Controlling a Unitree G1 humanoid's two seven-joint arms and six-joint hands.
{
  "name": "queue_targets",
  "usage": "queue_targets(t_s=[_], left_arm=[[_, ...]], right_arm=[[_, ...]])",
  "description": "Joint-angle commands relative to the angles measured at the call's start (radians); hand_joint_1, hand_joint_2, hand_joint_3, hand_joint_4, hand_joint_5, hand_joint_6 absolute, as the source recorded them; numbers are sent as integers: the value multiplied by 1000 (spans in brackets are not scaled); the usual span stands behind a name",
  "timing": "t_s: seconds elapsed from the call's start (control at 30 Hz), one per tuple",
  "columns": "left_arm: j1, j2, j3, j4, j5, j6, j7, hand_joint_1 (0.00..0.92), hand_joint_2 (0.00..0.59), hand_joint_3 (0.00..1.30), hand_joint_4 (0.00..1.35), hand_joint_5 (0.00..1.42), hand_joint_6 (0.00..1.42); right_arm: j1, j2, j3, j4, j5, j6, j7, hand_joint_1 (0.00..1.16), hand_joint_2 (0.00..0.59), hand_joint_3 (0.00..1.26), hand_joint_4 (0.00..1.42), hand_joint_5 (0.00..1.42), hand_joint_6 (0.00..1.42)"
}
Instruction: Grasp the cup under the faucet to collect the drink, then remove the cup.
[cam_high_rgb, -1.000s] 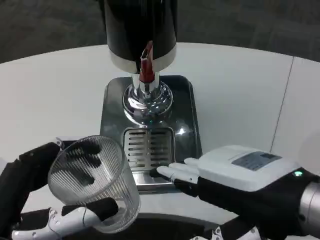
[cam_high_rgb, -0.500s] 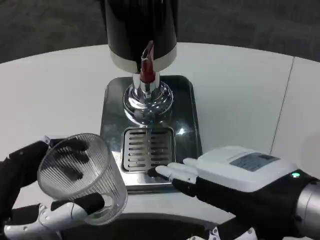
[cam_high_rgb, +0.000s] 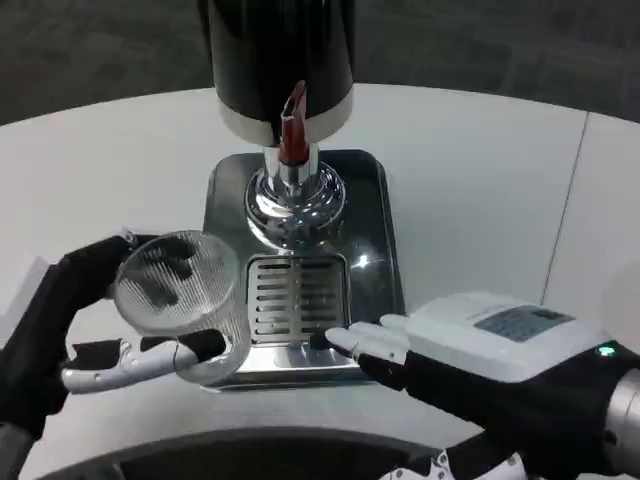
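In the head view, the left hand (cam_high_rgb: 80, 330) grasps the ribbed clear cup (cam_high_rgb: 180, 300), tilted, just left of the drip grate (cam_high_rgb: 297, 296) and short of the faucet (cam_high_rgb: 292, 130), which lies up and to its right. The right hand (cam_high_rgb: 470, 345) hovers released, fingertips above the tray (cam_high_rgb: 375, 250) front edge; the left is nearer.

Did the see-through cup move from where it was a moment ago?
Yes. The cup in the left hand went up and right, closer to the drip grate.
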Motion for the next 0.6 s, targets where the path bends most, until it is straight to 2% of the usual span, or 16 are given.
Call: queue_targets(t_s=[0.03, 0.33, 0.6], left_arm=[[-90, -1, -40, 96, 23, -45, 50, 704, 17, 654, 567, 758, 708], [-250, -34, -142, 228, 95, -13, 120, 698, 16, 655, 568, 759, 720], [-334, -29, -200, 341, 145, -18, 171, 689, 20, 659, 568, 770, 730]], right_arm=[[10, 4, -12, -14, 0, -12, 11, 421, 432, 0, 0, 0, 0], [28, 14, -36, -14, 3, -26, 19, 425, 431, 0, 0, 0, 0], [51, 32, -75, -14, 6, -55, 33, 426, 431, 0, 0, 0, 0]])
